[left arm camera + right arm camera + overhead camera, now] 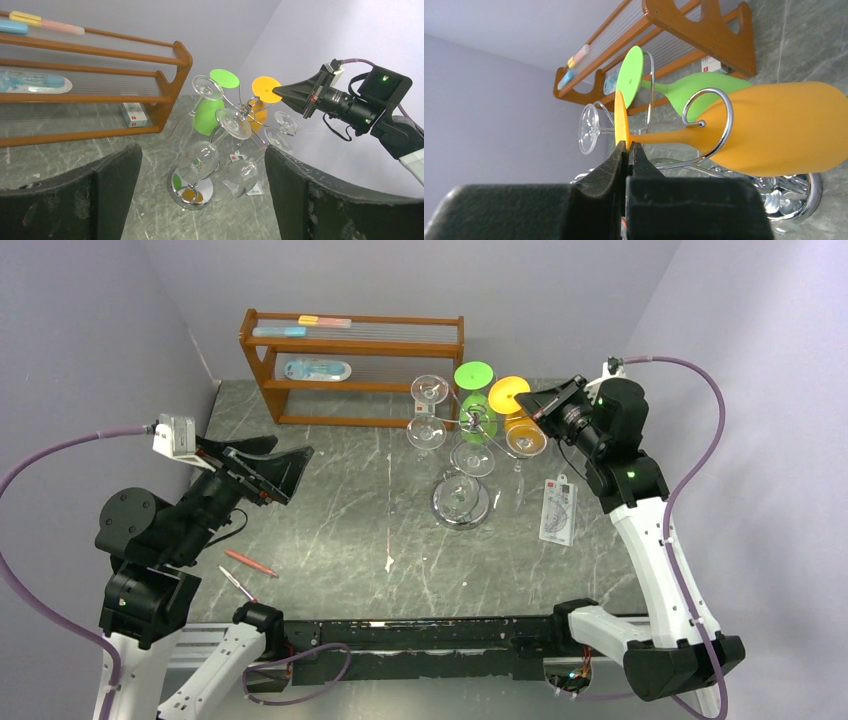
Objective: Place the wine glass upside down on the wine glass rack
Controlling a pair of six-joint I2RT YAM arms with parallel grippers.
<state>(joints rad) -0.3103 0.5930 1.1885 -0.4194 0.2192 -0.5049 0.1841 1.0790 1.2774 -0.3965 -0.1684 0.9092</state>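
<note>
The chrome wine glass rack [461, 508] stands at the back middle of the table, its round mirrored base also in the left wrist view [191, 190]. An orange wine glass [522, 432] hangs upside down, its stem inside a curled arm [714, 120] of the rack. My right gripper [628, 146] is shut on the rim of the orange glass's round foot [620, 117]; it also shows in the top view [535, 400]. My left gripper [285, 462] is open and empty, well left of the rack. A green glass [476, 400] and several clear glasses [202, 157] hang on the rack.
A brown wooden shelf unit [350, 360] stands behind and left of the rack, holding small packets. A white packet [558, 510] lies right of the rack base. Two pens [250, 562] lie near the left arm. Walls close in at left, right and back.
</note>
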